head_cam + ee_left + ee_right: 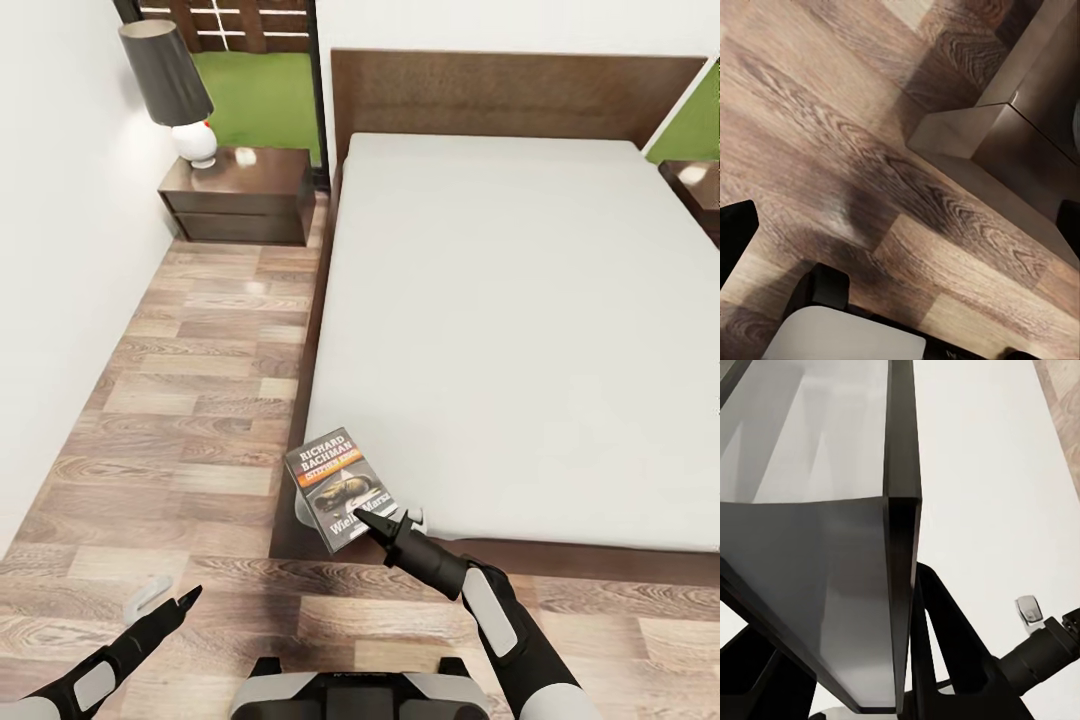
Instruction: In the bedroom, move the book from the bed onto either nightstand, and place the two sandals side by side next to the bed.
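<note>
The right gripper [378, 522] has its jaws clenched on the book [336, 487], holding it tilted just above the near left corner of the bed [520, 330], partly over the mattress edge and partly over the dark wooden frame. The cover faces up toward the head camera, with white lettering and an orange band legible. In the right wrist view the book [832, 547] fills most of the picture edge-on, its dark spine running between the black fingers [945, 637], with the pale mattress behind.

The left gripper [165, 600] hangs low over the wood-plank floor [190, 400], well apart from the bed; its jaws look released and hold nothing, though the tips are small in the head view (one finger pale, one black).

At the far left of the headboard stands a nightstand [240, 195] carrying a lamp [180, 90] with a dark shade and white base. A second nightstand [695, 190] shows at the right edge.
</note>
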You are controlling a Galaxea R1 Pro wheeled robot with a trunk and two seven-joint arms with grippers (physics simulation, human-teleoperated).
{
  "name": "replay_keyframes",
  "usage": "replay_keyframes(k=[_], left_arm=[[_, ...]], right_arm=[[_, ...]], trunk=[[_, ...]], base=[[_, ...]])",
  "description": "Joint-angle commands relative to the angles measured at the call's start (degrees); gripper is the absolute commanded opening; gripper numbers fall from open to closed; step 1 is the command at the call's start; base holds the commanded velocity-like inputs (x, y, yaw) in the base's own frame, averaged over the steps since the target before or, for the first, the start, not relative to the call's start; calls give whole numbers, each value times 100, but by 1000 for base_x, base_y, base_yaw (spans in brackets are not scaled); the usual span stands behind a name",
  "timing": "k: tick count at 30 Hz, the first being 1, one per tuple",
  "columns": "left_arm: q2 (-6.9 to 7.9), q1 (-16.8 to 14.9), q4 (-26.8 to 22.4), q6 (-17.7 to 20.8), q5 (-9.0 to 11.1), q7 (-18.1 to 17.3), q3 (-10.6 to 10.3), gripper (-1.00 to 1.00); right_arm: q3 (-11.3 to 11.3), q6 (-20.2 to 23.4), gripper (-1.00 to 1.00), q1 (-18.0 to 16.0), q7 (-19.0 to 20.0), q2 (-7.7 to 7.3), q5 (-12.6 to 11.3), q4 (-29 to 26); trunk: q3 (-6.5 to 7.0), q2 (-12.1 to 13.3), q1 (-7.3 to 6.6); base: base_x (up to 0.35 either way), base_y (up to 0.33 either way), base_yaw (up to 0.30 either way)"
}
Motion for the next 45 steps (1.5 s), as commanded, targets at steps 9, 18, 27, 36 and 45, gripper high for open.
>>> replay_keyframes(k=[9,18,27,36,45], left_arm=[[0,-3,7,-29,31,-16,-49,100],[5,-3,7,-29,31,-23,-49,100],[3,-3,7,-29,31,-15,-49,100],[2,-3,7,-42,34,5,-47,100],[3,151,8,-40,24,1158,-53,100]], right_arm=[[2,24,-100,-3,3,0,-21,3],[2,24,-100,-1,-3,-2,-21,5],[2,22,-100,-1,-1,-1,-21,-3],[2,20,-100,-1,-4,-3,-21,-3],[2,20,-100,-1,-11,-1,-21,4]], trunk=[[226,359,-197],[325,560,-307],[363,560,-307],[444,560,-307],[528,560,-307]], base=[[0,0,-72],[0,0,-6],[0,0,0],[0,0,0],[0,0,0]])
